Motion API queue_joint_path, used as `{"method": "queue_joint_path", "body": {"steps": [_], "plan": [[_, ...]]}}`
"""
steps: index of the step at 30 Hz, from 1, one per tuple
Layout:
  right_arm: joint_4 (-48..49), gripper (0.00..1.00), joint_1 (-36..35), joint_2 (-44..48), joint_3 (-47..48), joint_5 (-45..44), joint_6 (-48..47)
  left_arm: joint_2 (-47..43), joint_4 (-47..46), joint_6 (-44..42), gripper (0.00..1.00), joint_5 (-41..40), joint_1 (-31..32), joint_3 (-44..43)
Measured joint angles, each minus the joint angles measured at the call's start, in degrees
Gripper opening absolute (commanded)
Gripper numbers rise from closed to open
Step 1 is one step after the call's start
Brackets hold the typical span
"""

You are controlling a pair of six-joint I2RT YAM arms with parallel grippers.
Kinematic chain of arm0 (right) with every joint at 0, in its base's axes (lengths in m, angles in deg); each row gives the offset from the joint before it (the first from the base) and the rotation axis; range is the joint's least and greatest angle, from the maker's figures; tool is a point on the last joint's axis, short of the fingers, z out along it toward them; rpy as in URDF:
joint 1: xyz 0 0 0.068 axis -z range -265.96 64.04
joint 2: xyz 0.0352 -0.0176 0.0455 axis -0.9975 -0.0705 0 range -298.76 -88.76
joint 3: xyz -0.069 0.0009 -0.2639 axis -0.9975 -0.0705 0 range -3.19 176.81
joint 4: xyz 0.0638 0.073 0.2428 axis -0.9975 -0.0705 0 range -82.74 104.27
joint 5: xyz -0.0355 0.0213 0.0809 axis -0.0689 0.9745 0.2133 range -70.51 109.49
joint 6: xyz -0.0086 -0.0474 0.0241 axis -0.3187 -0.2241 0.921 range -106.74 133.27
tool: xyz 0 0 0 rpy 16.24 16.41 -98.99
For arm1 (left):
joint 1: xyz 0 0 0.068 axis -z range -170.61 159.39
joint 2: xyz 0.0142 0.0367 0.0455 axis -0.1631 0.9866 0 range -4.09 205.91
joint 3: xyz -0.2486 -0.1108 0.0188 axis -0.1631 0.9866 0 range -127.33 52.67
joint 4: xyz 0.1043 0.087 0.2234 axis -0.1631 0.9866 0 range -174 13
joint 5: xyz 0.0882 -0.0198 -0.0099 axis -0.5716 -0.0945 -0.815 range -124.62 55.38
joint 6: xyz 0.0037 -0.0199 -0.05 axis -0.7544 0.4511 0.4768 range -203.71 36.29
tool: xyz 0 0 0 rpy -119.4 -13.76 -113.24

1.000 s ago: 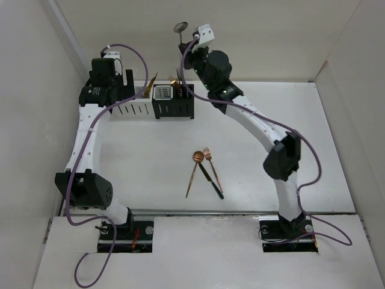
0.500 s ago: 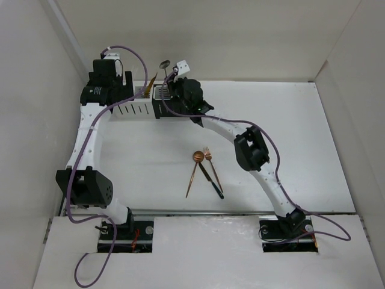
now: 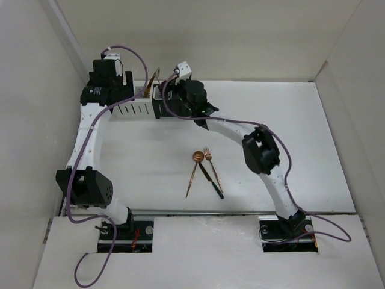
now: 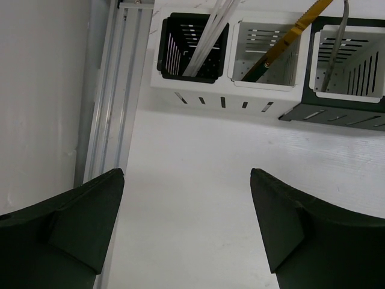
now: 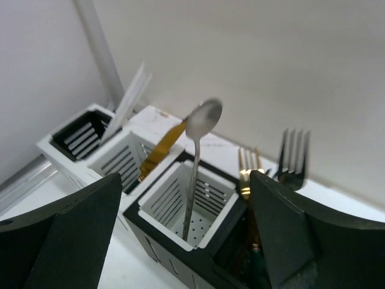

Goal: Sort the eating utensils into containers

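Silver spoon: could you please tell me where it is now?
Right wrist view: the silver spoon stands bowl-up in the white slotted square caddy, between gold knife and forks.

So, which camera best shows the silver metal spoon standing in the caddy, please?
The right wrist view: the silver metal spoon stands whole, bowl up, in a white slotted caddy. The left wrist view catches only its handle; overhead, its bowl shows beside the right arm.

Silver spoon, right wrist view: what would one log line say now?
silver spoon: standing in caddy, ungripped | right fingers: open, flanking it | left fingers: open, empty | table: three utensils unsorted
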Motion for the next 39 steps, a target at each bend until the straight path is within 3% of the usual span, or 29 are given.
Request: {"method": "queue_joint_path", "body": {"steps": [3, 4, 6, 7, 10, 12, 13, 14, 17, 20, 23, 31, 34, 35, 36, 39], "plan": [[-5.8, 0.92, 0.0, 9.6, -4.0, -0.9, -1.3, 0.0, 0.0, 0.0, 0.84, 0.3, 0.0, 0.0], [-9.0, 0.85, 0.0, 13.3, -4.7, -1.2, -1.7, 0.0, 0.0, 0.0, 0.84, 0.3, 0.0, 0.0], [-16.6, 0.66, 0.0, 21.3, -5.9, -1.6, -2.4, 0.0, -0.1, 0.0, 0.84, 0.6, 0.0, 0.0], [-19.7, 0.45, 0.0, 24.7, -6.4, -1.7, -2.7, 0.0, -0.1, 0.0, 0.84, 0.7, 0.0, 0.0], [-31.1, 0.11, -0.1, 35.2, -10.3, -1.7, -0.9, -0.2, -0.2, 0.0, 0.84, 1.1, 0.0, 0.0], [-36.7, 0.12, -0.4, 40.3, -17.4, -1.7, 2.0, -0.3, -0.2, 0.0, 0.84, 1.5, 0.1, 0.0], [-39.5, 0.19, -0.5, 42.2, -21.8, -1.8, 3.8, -0.4, -0.2, 0.0, 0.84, 1.7, 0.1, 0.0], [-41.9, 0.31, -0.9, 43.5, -26.2, -1.7, 5.4, -0.5, -0.2, 0.1, 0.84, 2.0, 0.2, 0.0], [-46.6, 0.42, -2.4, 43.2, -41.9, -1.2, 10.2, -1.0, -0.2, 0.1, 0.84, 2.7, 0.2, 0.0], [-52.5, 0.44, -4.2, 40.9, -52.9, -0.1, 13.5, -1.6, -0.2, 0.1, 0.84, 3.4, 0.2, 0.0], [-56.3, 0.44, -5.4, 40.2, -55.7, 0.6, 15.5, -2.2, -0.4, 0.3, 0.84, 4.1, 0.2, 0.2], [-53.3, 0.38, -5.8, 38.0, -54.4, -0.2, 17.1, -4.4, -0.3, 0.5, 0.85, 4.7, 0.2, 1.9], [-54.0, 0.24, -5.8, 33.5, -51.1, -2.0, 17.6, -5.2, -0.3, 0.5, 0.85, 4.5, 0.2, 2.2], [-54.3, 0.08, -5.8, 32.2, -49.6, -2.8, 17.7, -5.5, -0.3, 0.4, 0.85, 4.4, 0.2, 2.2], [-54.4, 0.0, -5.8, 31.4, -48.5, -3.4, 17.9, -5.7, -0.3, 0.4, 0.85, 4.3, 0.2, 2.2], [-54.9, 0.0, -5.8, 30.4, -47.0, -5.0, 18.6, -6.2, -0.3, 0.3, 0.85, 3.7, 0.2, 2.5]]}}
